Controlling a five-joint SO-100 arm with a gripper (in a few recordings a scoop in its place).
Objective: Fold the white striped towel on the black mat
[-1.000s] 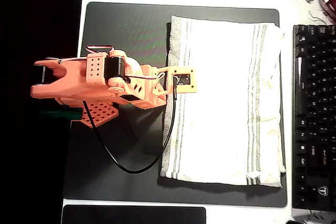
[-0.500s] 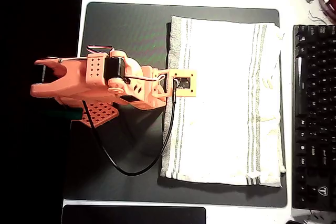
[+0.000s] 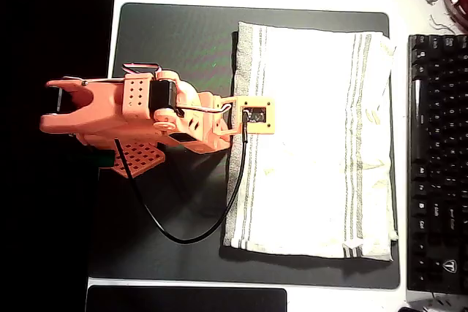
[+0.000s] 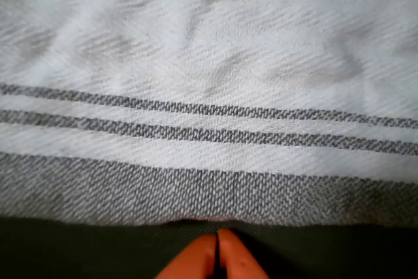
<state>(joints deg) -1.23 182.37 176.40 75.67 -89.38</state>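
Fingertips first: my gripper point(image 4: 218, 253) shows in the wrist view as two orange tips pressed together with nothing between them, resting low over the black mat point(image 4: 78, 253) just short of the cloth's hem; right beyond them lies the white striped towel point(image 4: 215, 83), its grey woven band nearest, then two thin dark stripes, then plain rumpled weave. From overhead my arm point(image 3: 131, 118) reaches in from the left of the picture, and the towel point(image 3: 314, 137) lies spread flat on the right part of the black mat point(image 3: 175, 42), its left striped edge under my wrist; a keyboard point(image 3: 437, 158) sits beyond its far edge. I judge the cloth soft, light and limp; it should drape and drag rather than hold a shape; the thicker hem band looks the best place to pinch, once I part my fingers and slide one tip beneath that edge.
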